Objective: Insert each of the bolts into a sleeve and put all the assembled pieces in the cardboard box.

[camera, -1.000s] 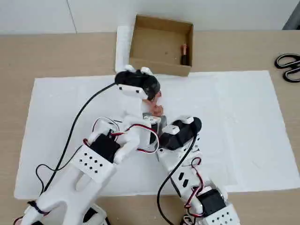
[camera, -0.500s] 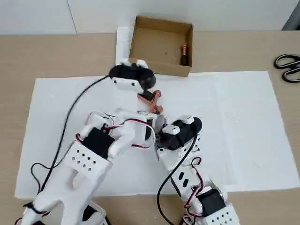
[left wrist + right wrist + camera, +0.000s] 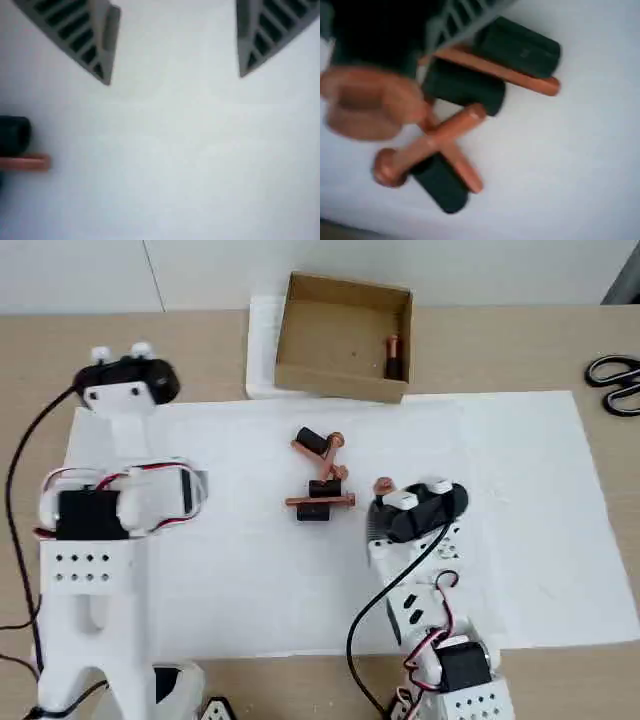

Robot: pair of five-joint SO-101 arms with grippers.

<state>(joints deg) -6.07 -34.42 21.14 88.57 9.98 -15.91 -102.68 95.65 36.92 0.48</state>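
R gripper: appears pinched on a bolt, whose head sticks out beside its tip. The grip is hard to see, so this is a judgement.
L gripper: spread wide, nothing betw. its tips, over white paper, well apart from the pile.
Pile: loose bolts & sleeves, crossed and touching, just beside R gripper.
Sleeve: lies against a long bolt.
Cardboard box: beyond pile from R gripper, w/ one assembled piece inside.
Risk 1: bolt, if held off-centre, tilts and misses the sleeve bore.
Risk 2: unheld sleeve slides or rolls when pushed; L gripper too far off to steady it.
Risk 3: reaching in nudges crossed bolts and scatters pile.
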